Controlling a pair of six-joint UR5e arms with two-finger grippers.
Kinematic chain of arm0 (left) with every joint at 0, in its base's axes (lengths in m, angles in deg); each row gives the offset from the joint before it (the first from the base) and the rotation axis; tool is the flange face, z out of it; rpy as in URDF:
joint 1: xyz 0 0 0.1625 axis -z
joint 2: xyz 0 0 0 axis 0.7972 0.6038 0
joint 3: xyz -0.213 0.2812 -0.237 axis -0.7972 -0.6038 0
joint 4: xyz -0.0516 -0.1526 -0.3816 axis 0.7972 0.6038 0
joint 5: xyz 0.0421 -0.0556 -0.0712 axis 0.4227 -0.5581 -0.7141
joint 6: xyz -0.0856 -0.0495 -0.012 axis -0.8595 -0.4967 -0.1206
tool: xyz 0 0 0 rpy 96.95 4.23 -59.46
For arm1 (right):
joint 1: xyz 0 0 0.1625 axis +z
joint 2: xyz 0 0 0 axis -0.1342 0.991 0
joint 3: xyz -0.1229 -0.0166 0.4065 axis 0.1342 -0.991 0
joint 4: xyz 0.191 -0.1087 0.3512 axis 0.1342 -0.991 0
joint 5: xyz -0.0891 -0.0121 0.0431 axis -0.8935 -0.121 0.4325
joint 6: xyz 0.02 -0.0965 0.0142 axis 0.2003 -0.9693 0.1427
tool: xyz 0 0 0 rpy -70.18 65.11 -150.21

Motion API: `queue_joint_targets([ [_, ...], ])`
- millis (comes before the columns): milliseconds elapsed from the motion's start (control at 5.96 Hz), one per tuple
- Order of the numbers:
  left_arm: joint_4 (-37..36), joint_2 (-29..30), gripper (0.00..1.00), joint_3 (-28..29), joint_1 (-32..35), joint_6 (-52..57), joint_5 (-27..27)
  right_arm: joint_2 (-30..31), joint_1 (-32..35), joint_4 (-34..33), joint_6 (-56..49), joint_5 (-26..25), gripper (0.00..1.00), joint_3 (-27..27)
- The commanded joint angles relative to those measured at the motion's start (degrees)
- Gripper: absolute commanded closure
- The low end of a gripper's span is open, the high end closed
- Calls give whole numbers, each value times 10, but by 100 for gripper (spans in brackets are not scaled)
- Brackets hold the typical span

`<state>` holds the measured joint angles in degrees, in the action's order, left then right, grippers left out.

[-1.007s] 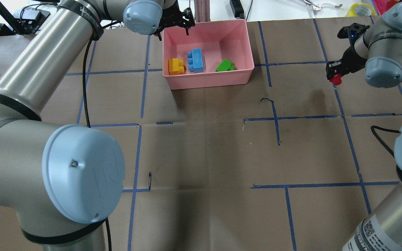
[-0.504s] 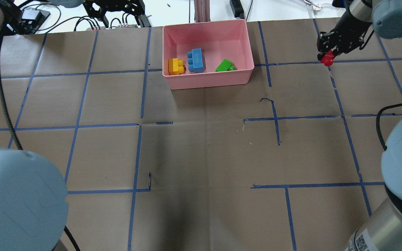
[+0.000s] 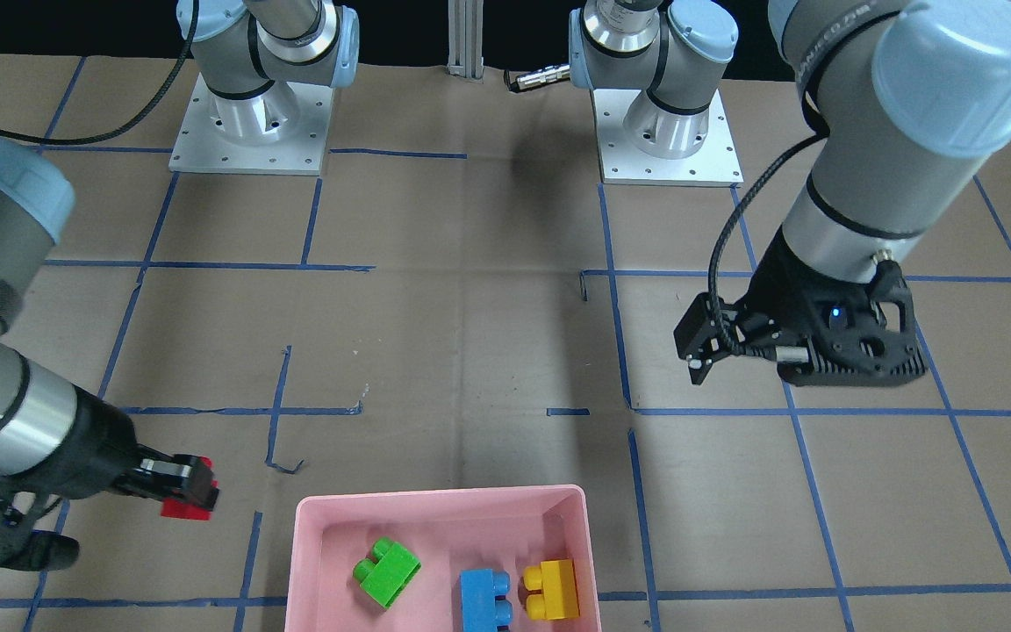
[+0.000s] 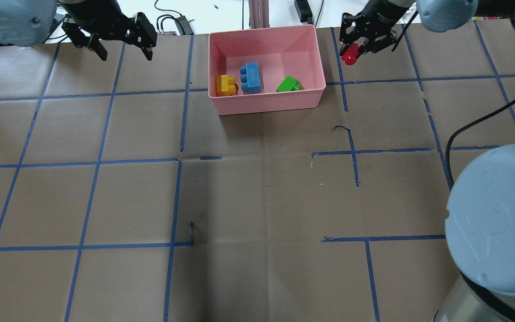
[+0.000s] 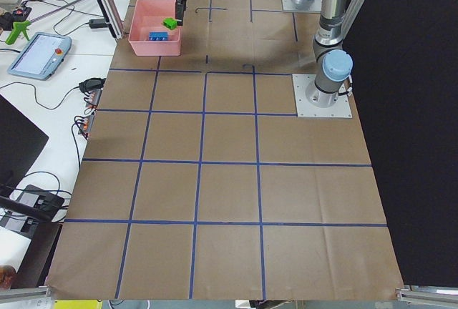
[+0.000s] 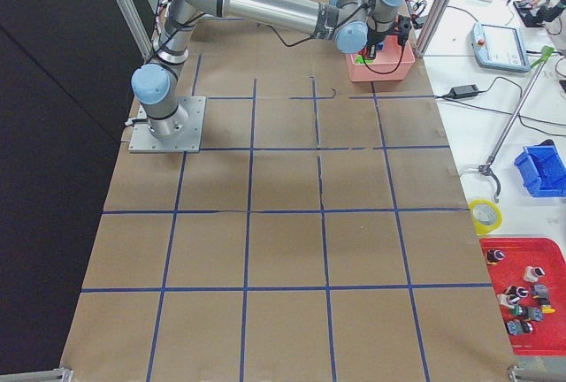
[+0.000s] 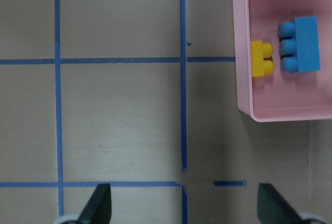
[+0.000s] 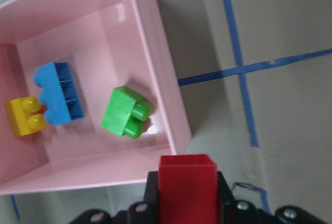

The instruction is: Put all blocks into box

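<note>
Right wrist-mounted view gives me the clearest read: my right gripper point(image 8: 187, 199) is clamped on the red block point(image 8: 187, 176), one finger pressed against each side. On the overhead view that gripper point(image 4: 352, 50) holds the red block point(image 4: 350, 57) in the air off the right-hand side of the box point(image 4: 266, 105), outside its rim. The front-facing camera agrees, with the red block point(image 3: 185, 507) hanging in the right gripper point(image 3: 197, 491) above the table point(image 3: 470, 351), to one side of the box point(image 3: 308, 562).

The other three blocks lie on the box floor, all along the wall nearest the robot. The yellow block point(image 4: 225, 85) sits toward the left-arm end. The blue block point(image 4: 251, 77) lies on its side just beside it, studs pointing at the yellow one. The green block point(image 4: 289, 83) lies apart from those two, near the right-arm end.

My left gripper point(image 4: 124, 48) hangs over the table off the box's left side, clear of it. Its fingers point(image 7: 98, 206) are spread wide with nothing between them.
</note>
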<state>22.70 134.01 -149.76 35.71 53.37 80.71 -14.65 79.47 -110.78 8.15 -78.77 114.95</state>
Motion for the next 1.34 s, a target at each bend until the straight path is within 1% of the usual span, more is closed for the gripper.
queue_joint_targets([
  [0, 2, -55, 1, -52, 0, 14, -4, -76, 57, -189, 78, 16, 94, -2],
  [168, 2, -69, 1, -63, -2, 15, -4, -97, 71, -238, 92, 15, 93, -3],
  [336, 0, -76, 1, -73, -2, 15, -5, -96, 72, -236, 93, 15, 67, -3],
  [504, 0, -84, 1, -76, -2, 16, -5, -93, 73, -229, 91, 11, 1, -3],
  [839, 1, -91, 1, -84, -1, 15, -13, -84, 73, -203, 82, 10, 0, -5],
  [1007, 2, -92, 1, -84, -1, 16, -13, -68, 71, -158, 67, 7, 0, -10],
  [1175, 1, -92, 1, -84, -1, 16, -13, -65, 71, -125, 35, 6, 0, -19],
])
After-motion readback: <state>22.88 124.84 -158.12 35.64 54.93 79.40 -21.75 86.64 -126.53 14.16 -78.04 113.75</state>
